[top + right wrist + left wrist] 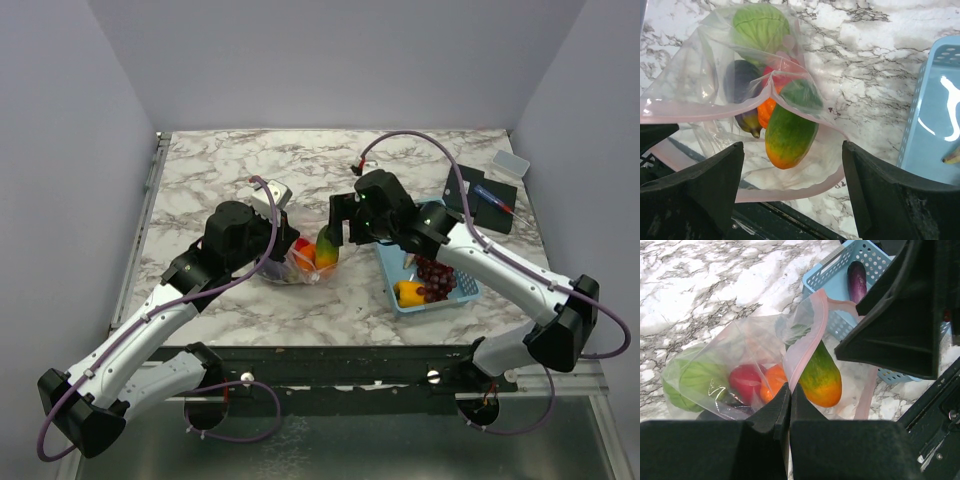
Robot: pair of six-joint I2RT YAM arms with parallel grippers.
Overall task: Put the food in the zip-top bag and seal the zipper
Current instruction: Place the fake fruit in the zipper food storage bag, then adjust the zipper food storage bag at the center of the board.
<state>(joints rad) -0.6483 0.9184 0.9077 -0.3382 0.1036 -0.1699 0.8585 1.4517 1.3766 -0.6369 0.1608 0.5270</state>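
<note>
The clear zip-top bag (300, 268) lies mid-table with its mouth open toward the basket. My left gripper (790, 389) is shut on the bag's upper lip at the pinkish zipper strip (812, 335) and holds it raised. Inside the bag are the green cabbage (760, 25), the red tomato (746, 381), the orange pumpkin (774, 382) and a dark purple piece (739, 80). A green-and-orange fruit (789, 134) lies half in the mouth, on the lower lip. My right gripper (792, 195) is open and empty just above that fruit; it shows in the top view (340, 228).
The light-blue basket (392, 262) stands right of the bag with grapes (436, 278), a yellow pepper (408, 292) and an eggplant (857, 280). Black flat items (480, 195) and a clear box (510, 163) lie back right. The table's front edge is close in front of the bag.
</note>
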